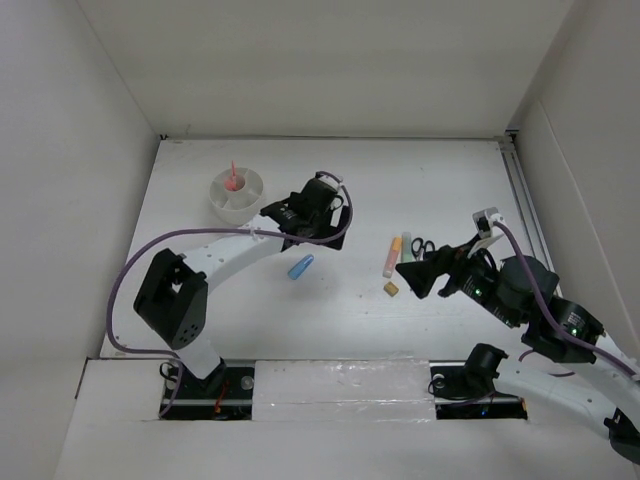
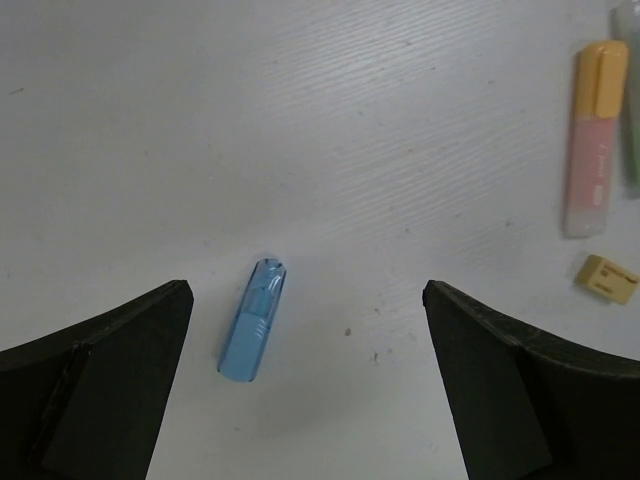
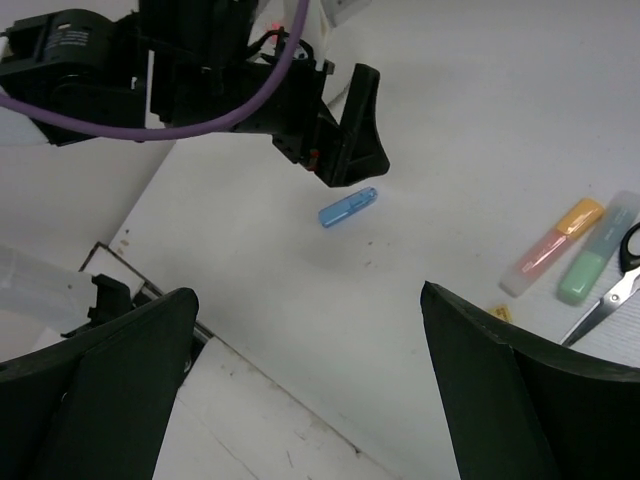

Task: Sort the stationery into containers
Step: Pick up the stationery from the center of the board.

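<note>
A blue capsule-shaped piece [image 1: 301, 266] [image 2: 253, 320] [image 3: 348, 208] lies flat on the white table. My left gripper [image 1: 300, 230] [image 2: 305, 292] hovers over it, open and empty, with the piece close to its left finger in the left wrist view. An orange highlighter [image 1: 392, 256] [image 2: 595, 135] [image 3: 552, 247], a green highlighter [image 1: 406, 245] [image 3: 596, 263], black-handled scissors [image 1: 423, 247] [image 3: 622, 272] and a tan eraser [image 1: 391, 289] [image 2: 608, 278] lie together right of centre. My right gripper [image 1: 420, 272] [image 3: 305, 295] stands open beside them, holding nothing. The white divided cup [image 1: 237, 194] at the back left holds a pink-red pen [image 1: 233, 178].
White walls close in the table on the left, back and right. A metal rail [image 1: 525, 200] runs along the right edge. A taped white strip [image 1: 340, 385] covers the near edge between the arm bases. The left arm's purple cable [image 1: 200, 235] loops over the left side.
</note>
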Robot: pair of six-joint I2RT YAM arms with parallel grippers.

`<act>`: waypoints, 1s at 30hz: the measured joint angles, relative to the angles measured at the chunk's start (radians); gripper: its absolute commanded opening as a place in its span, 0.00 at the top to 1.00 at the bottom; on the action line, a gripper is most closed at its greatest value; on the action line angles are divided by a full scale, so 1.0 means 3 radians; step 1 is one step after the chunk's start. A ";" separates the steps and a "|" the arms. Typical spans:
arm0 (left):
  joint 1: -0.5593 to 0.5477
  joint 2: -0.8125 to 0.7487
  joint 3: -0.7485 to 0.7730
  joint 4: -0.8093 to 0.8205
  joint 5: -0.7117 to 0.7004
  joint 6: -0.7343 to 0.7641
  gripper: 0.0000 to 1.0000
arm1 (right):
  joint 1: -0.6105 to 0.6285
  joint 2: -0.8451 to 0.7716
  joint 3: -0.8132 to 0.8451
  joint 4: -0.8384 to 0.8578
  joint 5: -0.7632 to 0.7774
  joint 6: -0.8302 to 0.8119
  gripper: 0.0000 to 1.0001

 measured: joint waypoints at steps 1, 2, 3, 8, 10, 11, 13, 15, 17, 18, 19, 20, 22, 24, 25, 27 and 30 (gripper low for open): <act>0.0011 0.0045 0.0000 -0.0029 -0.0045 0.0000 0.00 | 0.0000 -0.0003 0.0000 0.0004 -0.0019 0.0000 0.01; 0.0017 0.0097 0.0000 -0.0061 -0.0083 0.0000 0.00 | 0.0000 -0.0009 -0.0001 0.0005 -0.0037 0.0000 0.01; 0.0019 0.0137 -0.0006 -0.0081 -0.0100 0.0000 0.00 | 0.0000 -0.0022 -0.0004 0.0005 -0.0060 0.0000 0.01; 0.0032 0.0259 -0.0139 -0.0191 -0.0064 0.0041 0.00 | 0.0000 -0.0136 -0.0045 0.0029 -0.0150 0.0000 0.01; 0.0048 0.0266 -0.0210 -0.0229 -0.0019 0.0066 0.00 | 0.0000 -0.0160 -0.0072 0.0050 -0.0195 -0.0001 0.01; 0.0065 0.0266 -0.0240 -0.0249 -0.0004 0.0078 0.00 | 0.0000 -0.0161 -0.0080 0.0051 -0.0203 0.0000 0.01; 0.0120 0.0280 -0.0268 -0.0278 0.0034 0.0109 0.00 | 0.0000 -0.0184 -0.0128 0.0072 -0.0233 -0.0004 0.01; 0.0205 0.0318 -0.0268 -0.0284 0.0084 0.0134 0.00 | 0.0000 -0.0198 -0.0159 0.0092 -0.0284 -0.0018 0.01; 0.0276 0.0380 -0.0268 -0.0281 0.0149 0.0161 0.00 | 0.0000 -0.0198 -0.0160 0.0106 -0.0336 -0.0038 0.01; 0.0304 0.0422 -0.0268 -0.0282 0.0170 0.0168 0.00 | 0.0000 -0.0198 -0.0160 0.0118 -0.0354 -0.0051 0.01; 0.0326 0.0474 -0.0268 -0.0281 0.0191 0.0175 0.00 | 0.0000 -0.0198 -0.0160 0.0131 -0.0369 -0.0062 0.01; 0.0333 0.0526 -0.0268 -0.0282 0.0206 0.0183 0.00 | 0.0000 -0.0198 -0.0160 0.0142 -0.0384 -0.0071 0.01; 0.0329 0.0633 -0.0268 -0.0285 0.0258 0.0198 0.00 | 0.0000 -0.0207 -0.0160 0.0146 -0.0411 -0.0086 0.01; 0.0327 0.0708 -0.0261 -0.0290 0.0296 0.0216 0.04 | 0.0000 -0.0228 -0.0160 0.0151 -0.0436 -0.0100 0.01; 0.0326 0.0708 -0.0252 -0.0275 0.0312 0.0223 0.05 | 0.0000 -0.0238 -0.0160 0.0159 -0.0446 -0.0103 0.01; 0.0320 0.0721 -0.0247 -0.0276 0.0331 0.0242 0.17 | 0.0000 -0.0256 -0.0160 0.0172 -0.0470 -0.0111 0.01; 0.0320 0.0759 -0.0203 -0.0312 0.0326 0.0251 0.22 | 0.0000 -0.0271 -0.0160 0.0189 -0.0497 -0.0114 0.01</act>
